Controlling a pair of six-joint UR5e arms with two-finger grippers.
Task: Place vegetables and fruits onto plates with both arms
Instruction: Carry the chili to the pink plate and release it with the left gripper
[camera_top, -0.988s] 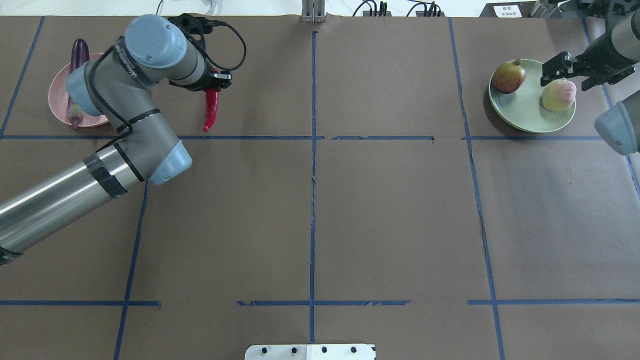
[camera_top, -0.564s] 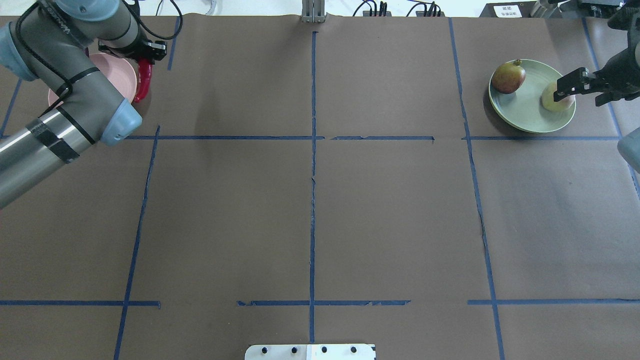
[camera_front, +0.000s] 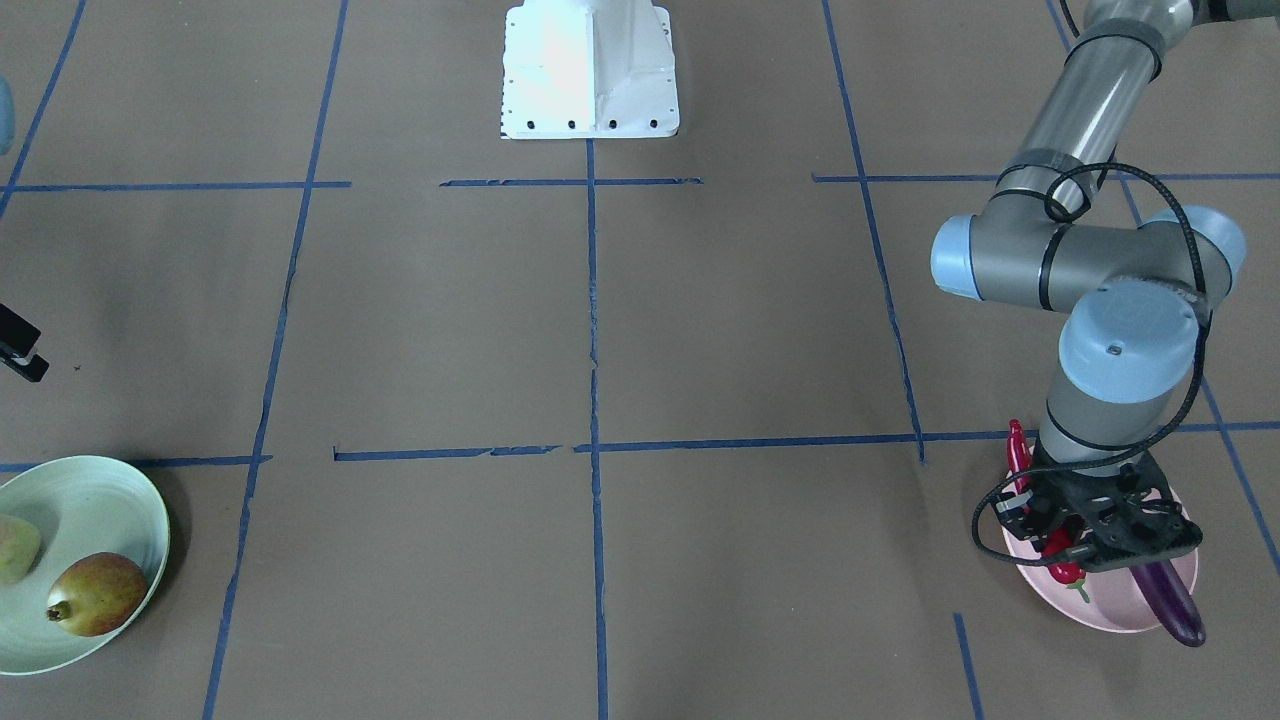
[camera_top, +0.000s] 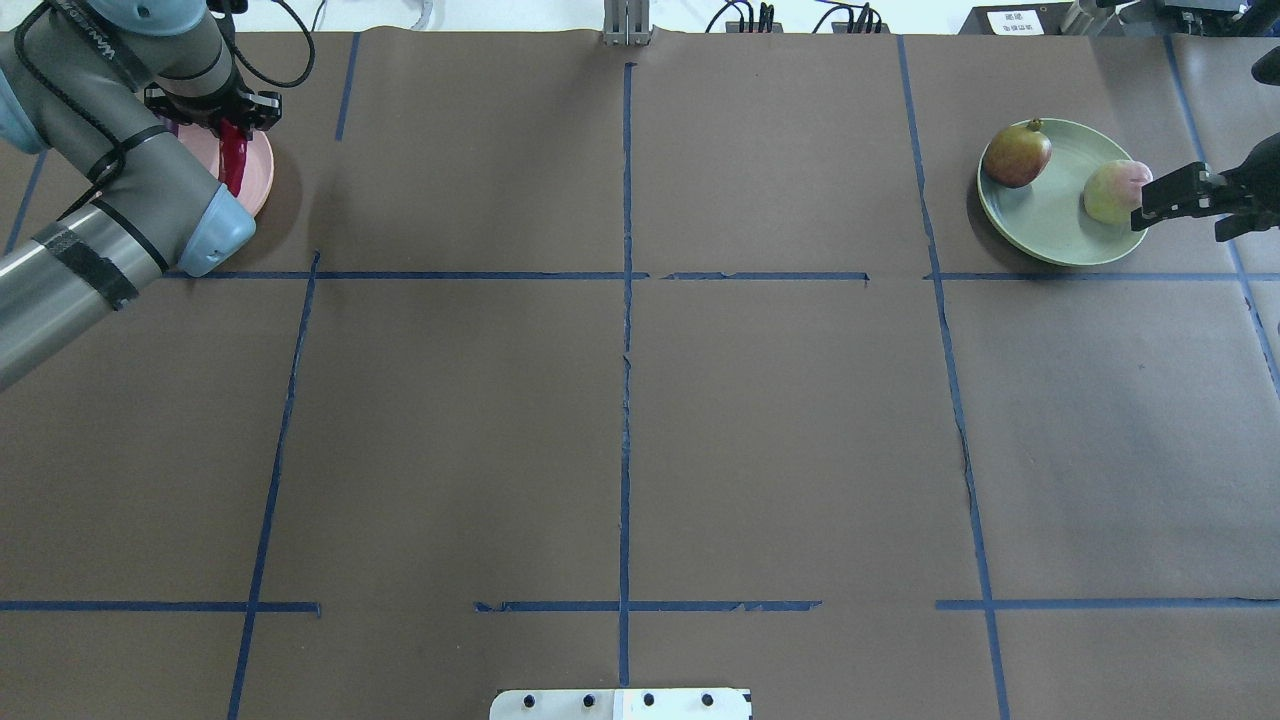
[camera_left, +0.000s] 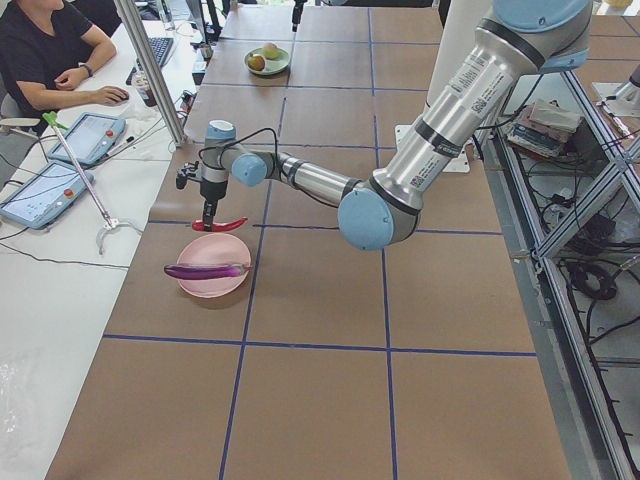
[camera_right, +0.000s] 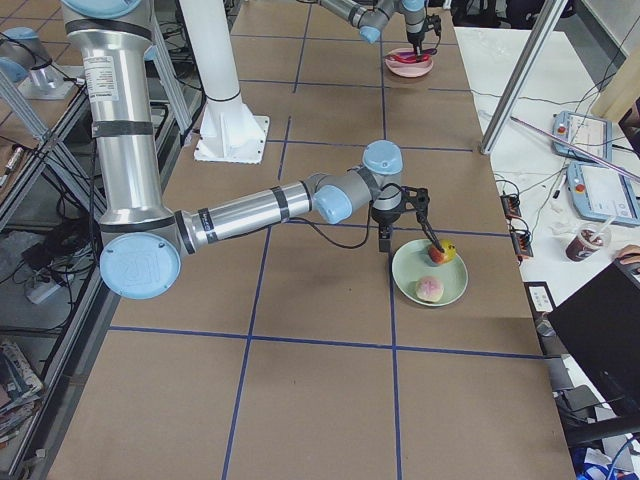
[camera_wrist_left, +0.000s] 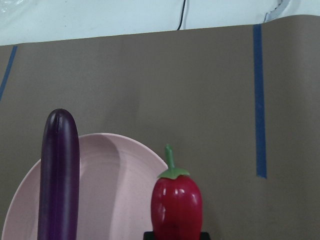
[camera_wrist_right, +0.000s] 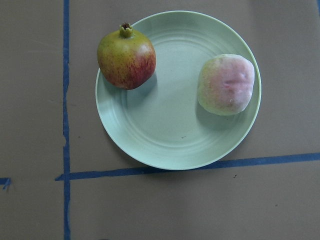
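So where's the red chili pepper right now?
Far left of the overhead view: the chili pepper hangs gripped in the left gripper, over the right part of the pink plate, with the eggplant lying across that plate beside it.

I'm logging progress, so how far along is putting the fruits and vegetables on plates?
Done: pomegranate and pale fruit sit on the green plate; eggplant lies across the pink plate. In hand: left gripper holds the chili by that plate's rim. Remaining: releasing it. Right gripper is open, empty.
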